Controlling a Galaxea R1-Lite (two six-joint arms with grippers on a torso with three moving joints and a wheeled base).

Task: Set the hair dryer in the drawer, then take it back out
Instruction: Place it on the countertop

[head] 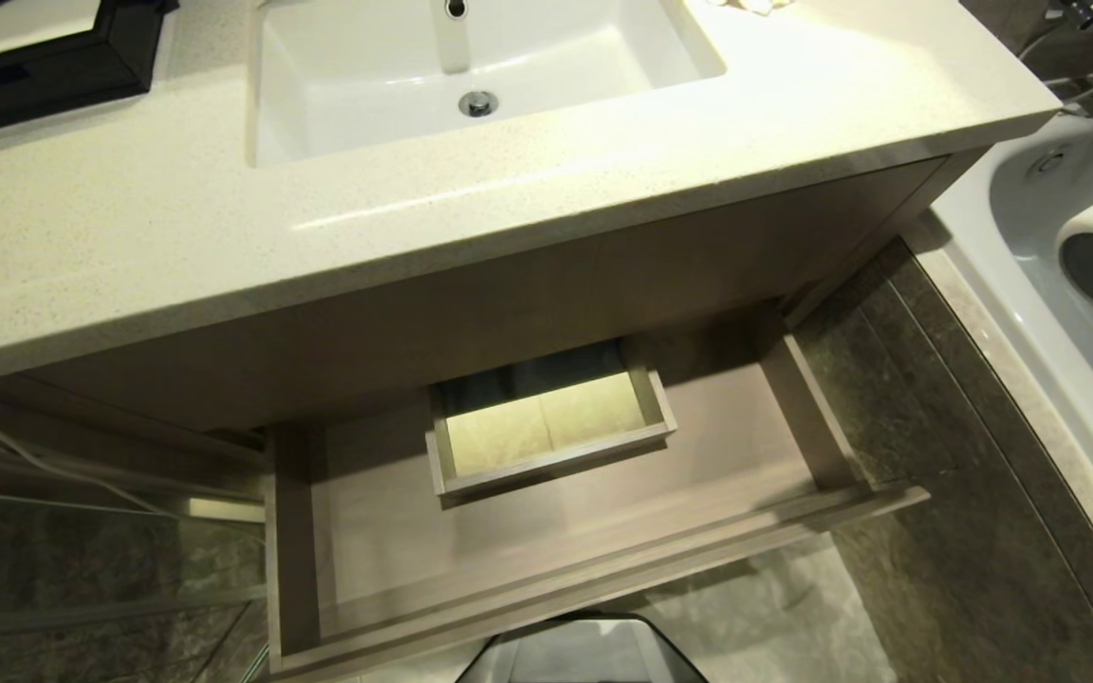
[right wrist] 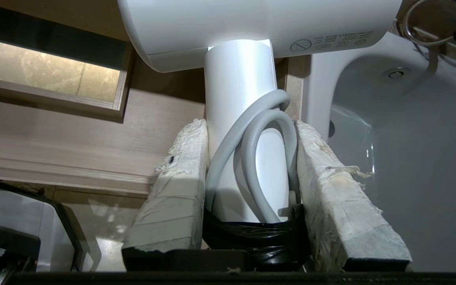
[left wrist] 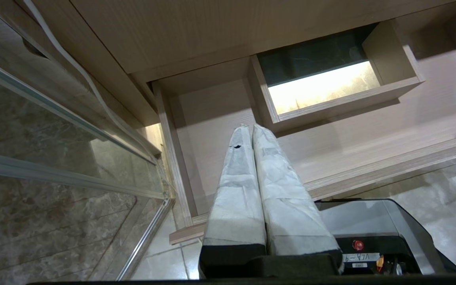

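Between our right gripper (right wrist: 249,158) jaws: hair dryer (right wrist: 247,47) handle with looped cord, pinched from both sides, barrel beyond the fingertips, over the tub edge beside the vanity. Left gripper (left wrist: 251,132) jaws pressed together, holding nothing. Drawer (head: 395,531) pulled out, only its boxed cutout (head: 546,417) inside. Sink (head: 366,76) in the countertop (head: 129,237) above; bathtub (head: 1030,313) to our right.

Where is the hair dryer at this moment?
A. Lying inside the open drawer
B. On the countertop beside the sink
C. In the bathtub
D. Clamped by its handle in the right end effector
D: the right end effector grips the hair dryer by its handle; the open drawer holds no dryer.
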